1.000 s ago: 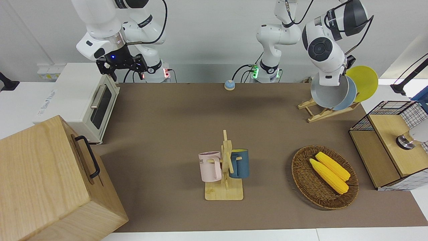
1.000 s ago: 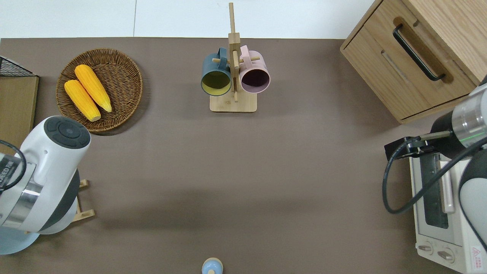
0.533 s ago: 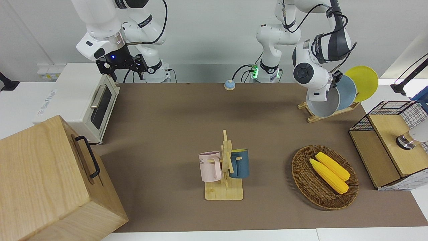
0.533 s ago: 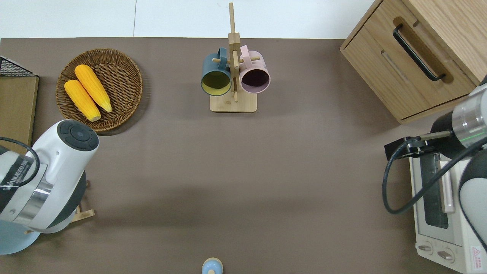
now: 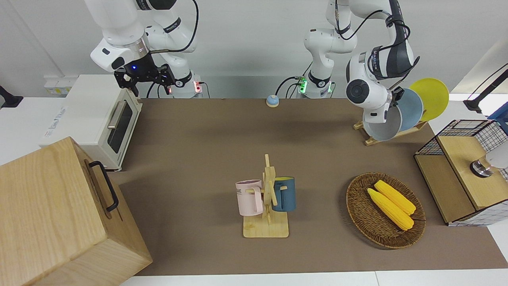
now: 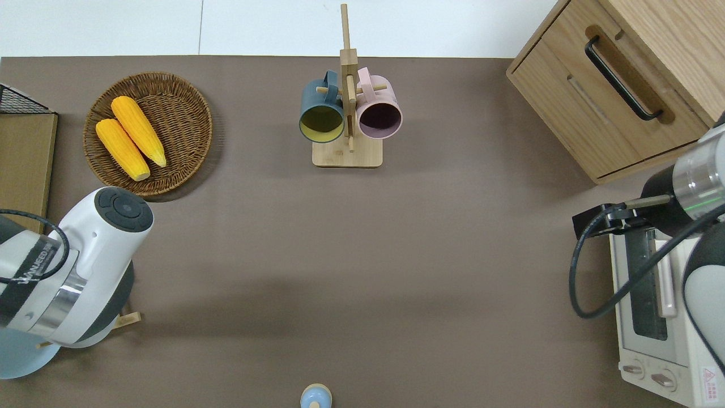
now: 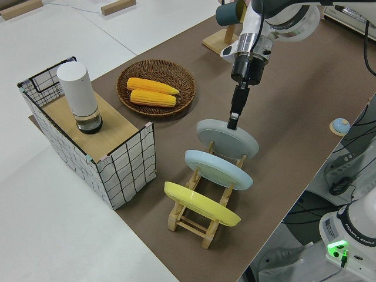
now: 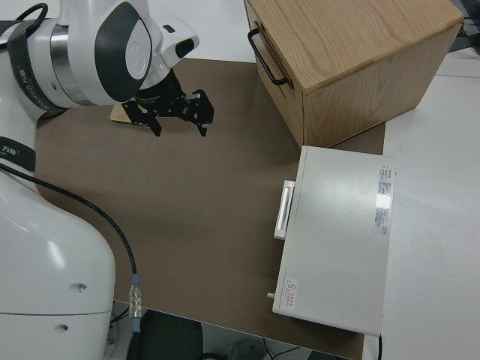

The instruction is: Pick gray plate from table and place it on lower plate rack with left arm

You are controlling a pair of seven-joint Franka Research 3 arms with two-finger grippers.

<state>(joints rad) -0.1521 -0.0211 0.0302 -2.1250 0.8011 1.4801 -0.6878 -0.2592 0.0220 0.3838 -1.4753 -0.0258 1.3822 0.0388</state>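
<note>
**Gray plate reached the rack, grip not yet released**

On the brown-matted worktop [image 5: 206, 135], the white left arm [image 7: 276, 17] held its jaws clamped on the round pale gray plate [image 7: 228, 138], which sat slanted in the small light-wood slatted rack [image 7: 194, 218]. Release and withdrawal seemingly remained. The right arm stood parked, jaws apart.

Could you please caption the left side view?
Left gripper holding the gray plate on the lower plate rack.
</note>
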